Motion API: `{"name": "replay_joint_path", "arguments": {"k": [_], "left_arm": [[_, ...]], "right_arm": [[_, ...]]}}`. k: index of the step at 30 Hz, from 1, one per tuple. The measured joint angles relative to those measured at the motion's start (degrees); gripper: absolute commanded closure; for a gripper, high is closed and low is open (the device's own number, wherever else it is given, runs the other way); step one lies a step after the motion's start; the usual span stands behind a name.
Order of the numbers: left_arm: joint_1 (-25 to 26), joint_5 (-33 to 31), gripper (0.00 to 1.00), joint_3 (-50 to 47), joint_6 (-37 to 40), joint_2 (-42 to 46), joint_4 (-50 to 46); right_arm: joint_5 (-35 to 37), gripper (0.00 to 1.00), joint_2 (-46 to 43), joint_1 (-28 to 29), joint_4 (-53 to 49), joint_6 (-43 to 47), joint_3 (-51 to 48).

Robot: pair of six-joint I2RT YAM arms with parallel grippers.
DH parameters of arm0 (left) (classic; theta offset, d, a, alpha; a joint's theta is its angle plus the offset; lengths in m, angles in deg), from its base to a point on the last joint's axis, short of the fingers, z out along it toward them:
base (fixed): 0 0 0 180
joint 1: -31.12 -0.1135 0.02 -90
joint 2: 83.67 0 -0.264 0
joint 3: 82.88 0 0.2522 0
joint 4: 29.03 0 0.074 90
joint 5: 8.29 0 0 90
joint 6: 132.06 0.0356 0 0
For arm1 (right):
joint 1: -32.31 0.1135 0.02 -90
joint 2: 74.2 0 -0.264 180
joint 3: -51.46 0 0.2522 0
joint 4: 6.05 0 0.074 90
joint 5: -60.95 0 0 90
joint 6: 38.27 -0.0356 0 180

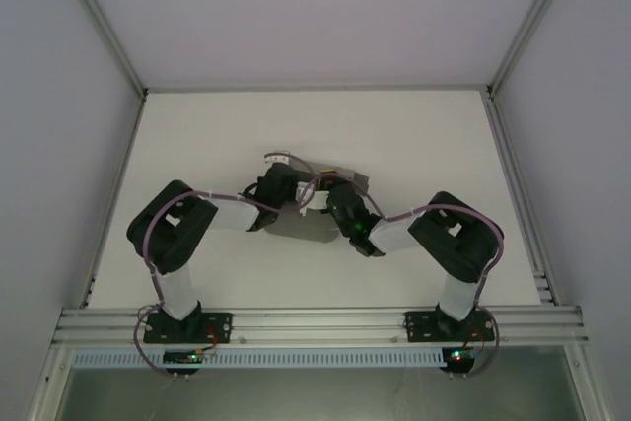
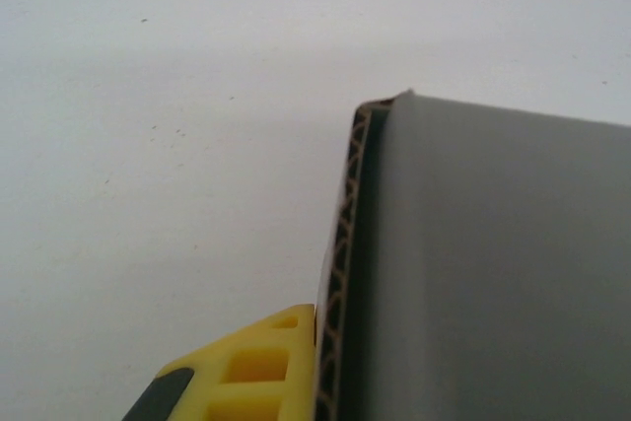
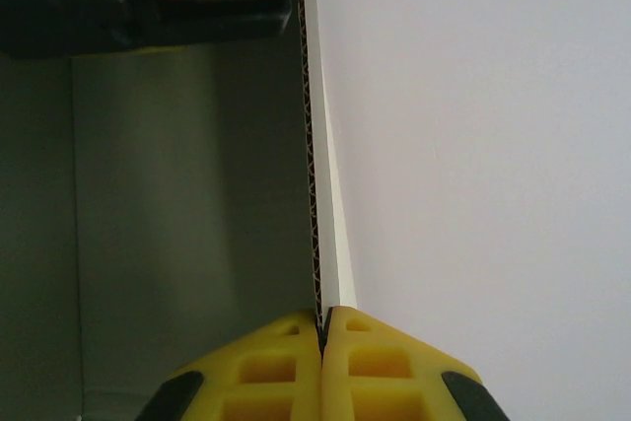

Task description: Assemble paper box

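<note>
Right end effector (image 3: 323, 327) — paper box (image 3: 148, 194), white table (image 1: 414, 135)

Right claw (image 3: 323, 334) tight on paper box (image 3: 177, 204)

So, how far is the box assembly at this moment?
Done: walls of the paper box already stand upright. In hand: the right pincer is shut on one wall's edge; the left pincer has a finger against a card edge. Remaining: the arms hide which flaps remain.
</note>
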Motion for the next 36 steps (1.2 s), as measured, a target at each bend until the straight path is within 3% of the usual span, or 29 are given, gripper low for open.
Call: {"name": "replay_joint_path", "arguments": {"k": [3, 6, 14, 19, 26, 32, 36], "left_arm": [[0.55, -1.16, 1.00, 0.92, -1.18, -0.33, -1.27], [0.42, -0.24, 0.71, 0.57, -0.83, -0.11, -1.01], [-2.19, 5.27, 0.43, -5.81, -0.07, 7.50, -1.88], [-2.40, 7.08, 0.44, -6.93, 0.33, 12.11, -2.27], [-2.45, 8.68, 0.49, -6.80, 1.86, 12.15, -2.69], [-2.49, 10.47, 0.62, -3.69, 3.85, 8.02, -4.20], [-2.82, 11.69, 0.80, -1.38, 5.42, 6.38, -4.42]], "right_arm": [[0.02, 1.00, 0.02, 0.09, 0.02, -0.35, 0.00], [0.35, 1.00, 0.04, 0.07, -0.02, -0.37, 0.09], [1.51, 1.00, 0.55, 0.22, -0.13, -0.33, 0.00], [3.06, 1.00, 1.38, -0.04, -0.09, -0.35, 0.00], [3.78, 1.00, 1.77, -0.04, 0.24, -0.35, 0.00], [3.98, 1.00, 1.84, -0.07, 0.22, -0.35, 0.00], [3.74, 1.00, 1.84, -0.09, 0.20, -0.35, 0.00]]}}
